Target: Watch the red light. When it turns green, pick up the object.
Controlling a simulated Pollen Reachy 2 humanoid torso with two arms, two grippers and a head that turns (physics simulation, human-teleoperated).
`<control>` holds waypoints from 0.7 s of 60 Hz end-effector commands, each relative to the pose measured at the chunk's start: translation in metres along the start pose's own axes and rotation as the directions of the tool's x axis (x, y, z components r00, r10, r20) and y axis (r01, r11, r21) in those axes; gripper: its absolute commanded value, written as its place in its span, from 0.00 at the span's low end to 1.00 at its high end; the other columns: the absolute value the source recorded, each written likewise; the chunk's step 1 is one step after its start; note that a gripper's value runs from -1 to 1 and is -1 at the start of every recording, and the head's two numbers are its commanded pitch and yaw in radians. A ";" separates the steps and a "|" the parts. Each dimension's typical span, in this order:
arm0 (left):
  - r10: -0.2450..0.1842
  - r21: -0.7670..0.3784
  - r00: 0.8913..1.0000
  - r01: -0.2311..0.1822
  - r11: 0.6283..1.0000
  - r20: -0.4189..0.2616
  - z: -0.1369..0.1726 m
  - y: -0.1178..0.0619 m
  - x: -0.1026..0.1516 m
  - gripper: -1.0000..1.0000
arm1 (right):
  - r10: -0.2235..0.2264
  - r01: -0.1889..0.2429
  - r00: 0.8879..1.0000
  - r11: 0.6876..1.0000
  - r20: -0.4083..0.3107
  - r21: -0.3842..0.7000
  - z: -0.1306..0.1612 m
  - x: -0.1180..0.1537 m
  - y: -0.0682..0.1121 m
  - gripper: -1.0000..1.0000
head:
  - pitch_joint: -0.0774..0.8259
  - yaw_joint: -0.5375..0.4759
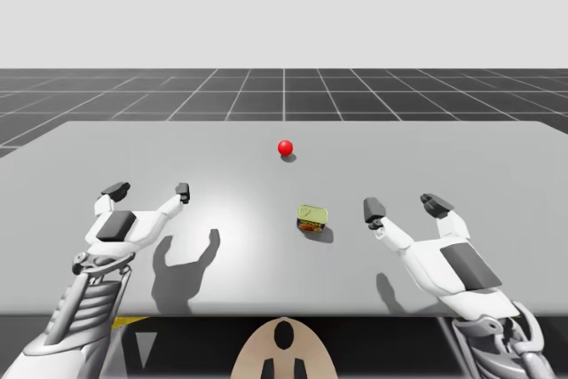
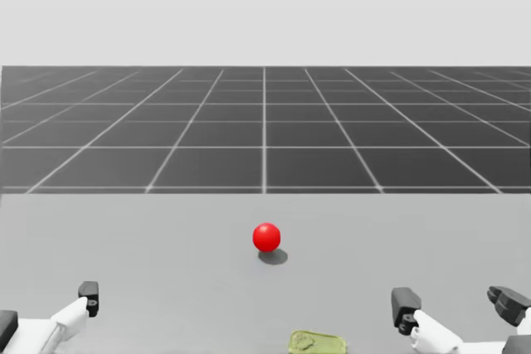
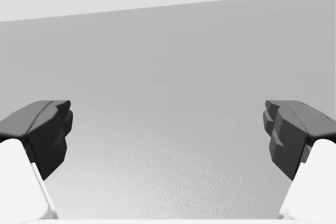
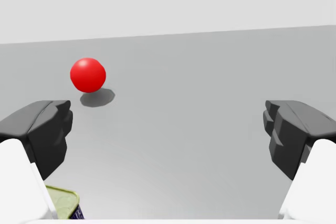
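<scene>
Waiting is wisest: the red light (image 1: pixel 285 147) is glowing above centre, the flat green can (image 1: pixel 311 217) is lying just below it, and left gripper (image 1: pixel 149 191) and right gripper (image 1: pixel 404 208) are hovering, fingers spread, the right nearer.

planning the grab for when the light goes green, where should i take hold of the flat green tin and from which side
Probably from above with the right gripper, open and nearest it. The flat green tin lies lid up and low on the table, so its top offers no hold; close on two opposite side walls. The light is red, so wait.
</scene>
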 end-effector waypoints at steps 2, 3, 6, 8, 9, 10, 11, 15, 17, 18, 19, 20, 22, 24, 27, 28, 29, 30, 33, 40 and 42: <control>-0.010 0.002 1.000 0.010 1.000 0.004 0.000 -0.001 0.000 0.00 | -0.020 0.020 1.000 1.000 0.001 -0.011 0.000 -0.003 0.003 0.00 | 0.41 0.53; -0.013 0.002 1.000 0.013 1.000 0.006 0.000 -0.001 0.000 0.00 | -0.020 0.020 1.000 1.000 0.001 -0.011 0.000 -0.003 0.003 0.00 | 0.42 0.53; -0.017 0.003 1.000 0.017 1.000 0.009 0.000 -0.001 0.000 0.00 | -0.016 0.016 1.000 1.000 0.003 -0.011 -0.001 -0.003 0.004 0.00 | 0.45 0.53; -0.021 0.003 1.000 0.020 1.000 0.011 0.000 -0.001 0.000 0.00 | -0.014 0.014 1.000 1.000 0.003 -0.011 0.000 -0.003 0.004 0.00 | 0.47 0.53; -0.021 0.003 1.000 0.021 1.000 0.011 -0.001 -0.001 0.000 0.00 | -0.014 0.014 1.000 1.000 0.003 -0.011 0.000 -0.003 0.004 0.00 | 0.48 0.53; -0.022 0.003 1.000 0.022 1.000 0.011 -0.001 -0.001 0.000 0.00 | -0.013 0.013 1.000 1.000 0.003 -0.011 0.000 -0.003 0.004 0.00 | 0.48 0.53; -0.023 0.003 1.000 0.023 1.000 0.012 -0.001 -0.001 0.000 0.00 | -0.012 0.012 1.000 1.000 0.004 -0.011 0.000 -0.003 0.004 0.00 | 0.50 0.53; -0.026 0.003 1.000 0.026 1.000 0.012 -0.001 -0.001 0.000 0.00 | -0.011 0.011 1.000 1.000 0.003 -0.011 0.000 -0.003 0.004 0.00 | 0.52 0.52; -0.026 0.004 1.000 0.026 1.000 0.013 -0.001 -0.001 0.000 0.00 | -0.010 0.010 1.000 1.000 0.003 -0.011 0.000 -0.003 0.004 0.00 | 0.53 0.52; -0.026 0.004 1.000 0.026 1.000 0.013 -0.001 -0.001 0.000 0.00 | -0.010 0.010 1.000 1.000 0.003 -0.011 0.000 -0.003 0.004 0.00 | 0.54 0.52; -0.026 0.004 1.000 0.026 1.000 0.013 -0.001 -0.001 0.000 0.00 | -0.010 0.010 1.000 1.000 0.003 -0.011 0.000 -0.003 0.004 0.00 | 0.54 0.52; -0.026 0.004 1.000 0.026 1.000 0.013 -0.001 -0.001 0.000 0.00 | -0.009 0.010 1.000 1.000 0.003 -0.011 0.000 -0.003 0.004 0.00 | 0.54 0.52; -0.026 0.003 1.000 0.026 1.000 0.013 -0.001 -0.001 0.000 0.00 | -0.009 0.009 1.000 1.000 0.003 -0.010 0.000 -0.003 0.004 0.00 | 0.55 0.52; -0.026 0.003 1.000 0.026 1.000 0.013 -0.001 -0.001 0.000 0.00 | -0.009 0.009 1.000 1.000 0.003 -0.011 0.000 -0.003 0.004 0.00 | 0.55 0.52; -0.026 0.003 1.000 0.026 1.000 0.013 -0.001 -0.001 0.000 0.00 | -0.009 0.009 1.000 1.000 0.002 -0.010 0.000 -0.003 0.004 0.00 | 0.55 0.52; -0.026 0.003 1.000 0.026 1.000 0.013 -0.001 -0.001 0.000 0.00 | -0.008 0.008 1.000 1.000 0.003 -0.011 0.000 -0.003 0.004 0.00 | 0.55 0.53; -0.026 0.003 1.000 0.026 1.000 0.013 -0.001 -0.001 0.000 0.00 | -0.008 0.008 1.000 1.000 0.003 -0.011 0.000 -0.003 0.004 0.00 | 0.54 0.53; -0.026 0.003 1.000 0.026 1.000 0.013 -0.001 -0.001 0.000 0.00 | -0.009 0.009 1.000 1.000 0.002 -0.011 0.000 -0.003 0.004 0.00 | 0.54 0.52; -0.026 0.003 1.000 0.026 1.000 0.013 -0.001 -0.001 0.000 0.00 | -0.008 0.008 1.000 1.000 0.003 -0.010 0.000 -0.003 0.004 0.00 | 0.54 0.53; -0.026 0.003 1.000 0.026 1.000 0.013 -0.001 -0.001 0.000 0.00 | -0.007 0.007 1.000 1.000 0.002 -0.011 0.000 -0.003 0.004 0.00 | 0.54 0.53; -0.026 0.003 1.000 0.026 1.000 0.013 -0.001 -0.001 0.000 0.00 | -0.006 0.006 1.000 1.000 0.002 -0.011 0.000 -0.003 0.004 0.00 | 0.54 0.53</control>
